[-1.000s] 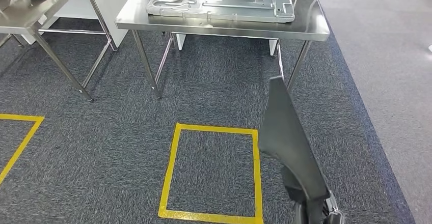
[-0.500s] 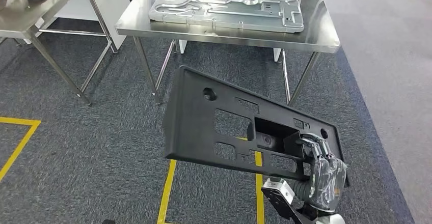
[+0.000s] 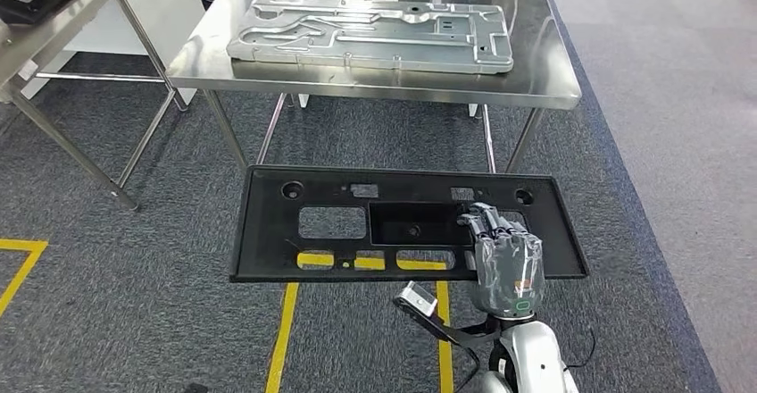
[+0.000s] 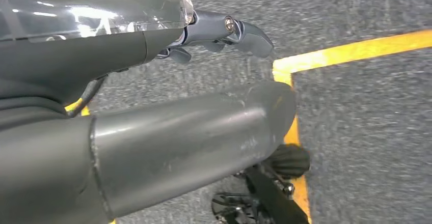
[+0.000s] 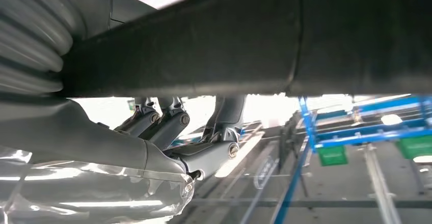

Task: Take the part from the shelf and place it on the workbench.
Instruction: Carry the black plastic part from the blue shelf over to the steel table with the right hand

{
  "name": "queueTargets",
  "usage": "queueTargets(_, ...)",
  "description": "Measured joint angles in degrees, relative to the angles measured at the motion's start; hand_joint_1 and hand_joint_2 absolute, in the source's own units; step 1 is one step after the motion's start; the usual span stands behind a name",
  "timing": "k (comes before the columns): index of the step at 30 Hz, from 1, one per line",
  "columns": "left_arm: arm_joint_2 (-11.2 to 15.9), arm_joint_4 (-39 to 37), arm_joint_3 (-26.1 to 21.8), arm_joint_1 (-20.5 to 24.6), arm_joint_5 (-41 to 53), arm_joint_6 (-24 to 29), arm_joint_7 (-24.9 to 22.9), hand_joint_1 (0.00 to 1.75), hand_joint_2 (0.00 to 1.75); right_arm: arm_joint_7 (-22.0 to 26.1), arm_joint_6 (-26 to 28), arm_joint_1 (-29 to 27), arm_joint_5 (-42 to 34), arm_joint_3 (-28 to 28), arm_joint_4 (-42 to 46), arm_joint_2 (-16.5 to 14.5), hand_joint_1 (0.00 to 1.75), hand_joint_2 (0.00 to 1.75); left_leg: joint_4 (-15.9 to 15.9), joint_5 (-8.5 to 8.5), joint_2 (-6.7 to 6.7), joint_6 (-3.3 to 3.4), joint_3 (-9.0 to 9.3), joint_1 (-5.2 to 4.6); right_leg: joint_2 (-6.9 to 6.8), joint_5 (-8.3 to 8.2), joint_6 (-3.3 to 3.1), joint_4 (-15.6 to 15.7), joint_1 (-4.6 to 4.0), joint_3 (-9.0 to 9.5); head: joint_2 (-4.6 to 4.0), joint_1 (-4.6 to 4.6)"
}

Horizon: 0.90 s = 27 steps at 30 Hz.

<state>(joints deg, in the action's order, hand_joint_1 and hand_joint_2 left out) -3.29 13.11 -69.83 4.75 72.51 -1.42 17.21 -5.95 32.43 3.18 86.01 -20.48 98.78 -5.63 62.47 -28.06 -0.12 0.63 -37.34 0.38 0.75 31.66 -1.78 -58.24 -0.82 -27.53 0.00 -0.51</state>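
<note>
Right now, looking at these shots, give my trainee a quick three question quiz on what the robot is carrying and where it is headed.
1. True or false: the right hand holds the black plastic panel roughly flat, in front of the steel workbench.
2. What already lies on the workbench?
A. a silver metal plate
B. a cardboard box
C. a blue crate
3. Fill in: on the grey carpet under the panel runs a line of ______ tape.

Key: 1 true; 2 A, the silver metal plate; 3 yellow.
</note>
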Motion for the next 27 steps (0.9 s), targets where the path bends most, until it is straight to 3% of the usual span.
queueTargets(1,0.09,-0.02,0.01,-0.05,0.01,-0.02,-0.05,0.0,0.0,-0.09,-0.04,0.26,0.01,-0.44,-0.4,0.2,1.75,1.75,-1.11,2.08,0.0,0.33,0.42,-0.27,0.11,0.74,0.3,0.07,0.0,0.64,0.0,-0.04)
queueTargets(3,0.25,-0.06,0.05,0.11,0.02,-0.05,-0.11,0.0,0.0,-0.33,-0.08,0.66,0.09,-1.07,-0.91,0.49,1.75,1.75,-1.69,1.86,-0.06,0.85,1.68,-0.4,0.24,0.87,1.02,-0.84,0.06,1.37,0.0,-0.02)
queueTargets(5,0.31,-0.06,0.14,0.37,0.01,-0.05,-0.14,0.0,0.0,-0.71,-0.07,1.17,0.22,-1.51,-1.16,0.77,1.75,1.75,-2.6,1.46,-0.21,1.57,3.31,-0.18,0.02,-0.15,1.67,-4.3,0.2,0.33,0.0,-0.09)
queueTargets(7,0.32,-0.06,0.2,0.51,0.01,-0.05,-0.18,0.0,0.0,-1.23,-0.05,1.53,0.36,-1.84,-1.45,1.23,1.75,1.75,-3.26,0.72,-0.25,1.98,4.93,0.07,-0.19,0.48,2.4,-10.19,0.53,-3.58,0.0,-0.22)
queueTargets(9,0.32,-0.06,0.23,0.46,0.03,-0.05,-0.21,0.0,0.0,-1.73,-0.04,1.42,0.46,-1.97,-1.93,1.92,1.75,1.75,-3.49,-0.46,-0.3,1.97,6.34,0.25,-0.26,3.47,3.04,-15.3,1.0,-8.68,0.0,-0.3)
queueTargets(11,0.31,-0.07,0.28,0.23,0.08,-0.05,-0.23,0.0,0.0,-1.96,-0.14,1.22,0.14,-1.97,-2.46,2.67,1.75,1.75,-3.52,-1.9,-0.43,1.7,7.97,0.44,-0.39,5.23,3.43,-15.56,1.44,-11.91,0.0,-0.31)
queueTargets(12,0.28,-0.08,0.31,0.13,0.1,-0.05,-0.23,0.0,0.0,-1.96,-0.25,1.19,-0.35,-1.97,-2.7,2.98,1.75,1.75,-3.52,-2.66,-0.47,1.52,8.89,0.56,-0.46,4.35,3.56,-13.53,1.57,-12.4,0.0,-0.32)
queueTargets(13,0.24,-0.08,0.35,0.09,0.13,-0.08,-0.18,0.0,0.0,-1.89,-0.41,1.18,-1.11,-1.97,-2.9,3.21,1.75,1.75,-3.56,-3.45,-0.47,1.32,9.84,0.68,-0.56,1.82,3.65,-10.26,1.64,-12.23,0.0,-0.32)
queueTargets(14,0.2,-0.08,0.41,0.11,0.19,-0.14,0.02,0.0,0.0,-1.79,-0.61,1.18,-1.98,-1.97,-3.12,3.39,1.75,1.75,-3.58,-4.29,-0.45,1.07,10.84,0.76,-0.75,-1.83,3.62,-6.99,1.62,-11.82,0.0,-0.33)
queueTargets(16,0.09,-0.09,0.72,0.19,0.46,-0.27,0.82,0.0,0.0,-1.59,-1.09,1.19,-3.28,-2.0,-3.57,3.59,1.75,1.75,-4.24,-5.72,-0.43,0.33,12.5,0.79,-1.04,-6.55,3.03,-2.86,1.3,-10.78,-0.01,-0.47)
queueTargets(17,0.06,-0.1,0.94,0.22,0.65,-0.32,1.25,0.0,0.0,-1.53,-1.26,1.19,-3.57,-2.01,-3.77,3.63,1.75,1.75,-4.44,-5.86,-0.42,-0.12,13.27,0.7,-1.03,-7.13,2.53,-2.23,1.21,-10.32,-0.01,-0.53)
queueTargets(19,0.01,-0.1,1.28,0.36,0.96,-0.35,1.74,0.0,0.0,-1.46,-1.43,1.24,-3.74,-2.03,-4.1,3.64,1.75,1.75,-3.35,-4.83,-0.32,-0.91,13.69,0.62,-0.71,-6.35,1.51,-1.35,1.26,-8.78,0.0,-0.45)
queueTargets(20,-0.01,-0.1,1.36,0.42,1.08,-0.35,1.84,0.0,0.0,-1.43,-1.48,1.3,-3.73,-2.03,-4.25,3.63,1.75,1.75,-1.29,-3.83,-0.27,-1.13,13.05,0.62,-0.61,-6.07,1.06,-0.86,1.38,-7.87,0.0,-0.36)
queueTargets(22,-0.06,-0.11,1.43,0.53,1.2,-0.36,1.91,0.0,0.0,-1.35,-1.72,1.57,-3.62,-2.03,-4.63,3.62,1.75,1.75,5.15,-3.15,-0.2,-1.35,8.91,0.75,-0.57,-5.11,0.32,-0.25,1.4,-5.88,0.0,-0.06)
queueTargets(23,-0.09,-0.12,1.46,0.48,1.22,-0.36,1.9,0.0,0.0,-1.33,-1.91,1.76,-3.5,-2.03,-4.88,3.62,1.75,1.75,8.29,-4.16,-0.2,-1.45,6.17,0.75,-0.58,-4.44,0.07,-0.05,1.34,-4.96,0.0,0.07)
queueTargets(25,-0.14,-0.13,1.53,0.21,1.26,-0.38,1.84,0.0,0.0,-1.33,-2.34,2.1,-3.2,-2.04,-5.51,3.62,1.75,1.75,11.8,-8.56,-0.2,-1.59,1.2,0.74,-0.41,-2.99,-0.12,0.21,1.21,-3.13,0.0,0.2)
queueTargets(26,-0.16,-0.13,1.58,0.07,1.28,-0.39,1.78,0.0,0.0,-1.34,-2.55,2.28,-3.08,-2.04,-5.87,3.62,1.75,1.75,11.68,-10.66,-0.2,-1.57,-0.48,0.74,-0.29,-2.21,-0.11,0.27,1.17,-2.18,0.0,0.22)
queueTargets(27,-0.17,-0.13,1.62,-0.05,1.3,-0.41,1.72,0.0,0.0,-1.37,-2.76,2.48,-3.01,-2.04,-6.26,3.62,1.75,1.75,10.15,-11.37,-0.2,-1.45,-1.56,0.74,-0.19,-1.32,-0.05,0.28,1.11,-1.13,0.0,0.23)
